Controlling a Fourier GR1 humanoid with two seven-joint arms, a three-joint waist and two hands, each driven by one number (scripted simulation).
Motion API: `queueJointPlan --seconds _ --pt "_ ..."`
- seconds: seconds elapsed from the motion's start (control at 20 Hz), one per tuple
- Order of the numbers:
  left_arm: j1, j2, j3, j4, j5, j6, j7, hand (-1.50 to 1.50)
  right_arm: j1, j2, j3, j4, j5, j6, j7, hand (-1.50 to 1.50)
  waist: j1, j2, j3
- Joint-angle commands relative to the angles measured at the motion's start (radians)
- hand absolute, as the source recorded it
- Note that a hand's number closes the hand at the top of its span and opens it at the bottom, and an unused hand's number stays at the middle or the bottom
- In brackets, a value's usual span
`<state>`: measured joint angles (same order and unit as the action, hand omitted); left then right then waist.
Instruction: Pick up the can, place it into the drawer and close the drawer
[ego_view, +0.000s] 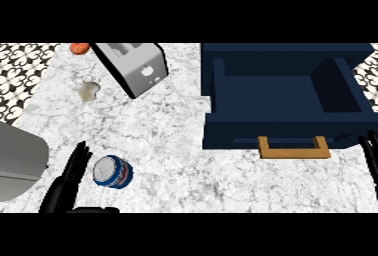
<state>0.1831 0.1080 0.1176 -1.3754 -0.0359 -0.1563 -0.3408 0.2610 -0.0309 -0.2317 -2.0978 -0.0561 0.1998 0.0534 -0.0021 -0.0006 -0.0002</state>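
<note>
- Can (113, 171) stands upright on the counter (192, 165) at lower left of the frame, lid facing up, just right of the left robot hand (71, 175), whose fingers are straight and apart, holding nothing.
- Right robot hand (370, 152) rests at the right edge, fingers straight (well away from the can, so the left looks nearer).
- Drawer (284, 95) stands open at upper right, wooden handle (293, 148) toward the viewer.
- Toaster (133, 67) sits at upper left, off the can-to-drawer path.

Bright even light, faint soft shadows
</note>
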Motion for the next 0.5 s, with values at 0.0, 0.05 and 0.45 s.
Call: queueJointPlan --seconds 0.0,0.05,0.45 --pt "-0.010 0.017 0.029 0.049 0.024 -0.025 -0.001 -1.50 0.027 0.013 0.009 -0.026 0.004 0.022 -0.008 -1.50 0.000 0.000 0.000" --pt "-0.043 -0.028 -0.004 0.088 -0.021 0.032 -0.007 -1.50 -0.079 -0.013 -0.005 0.101 0.043 -0.010 -0.028 -1.50 0.002 0.001 0.000" --pt "-0.062 0.006 0.036 0.195 -0.008 0.003 -0.108 -1.50 0.027 0.011 -0.017 0.002 -0.005 0.036 -0.026 -1.50 -0.001 0.000 0.000"
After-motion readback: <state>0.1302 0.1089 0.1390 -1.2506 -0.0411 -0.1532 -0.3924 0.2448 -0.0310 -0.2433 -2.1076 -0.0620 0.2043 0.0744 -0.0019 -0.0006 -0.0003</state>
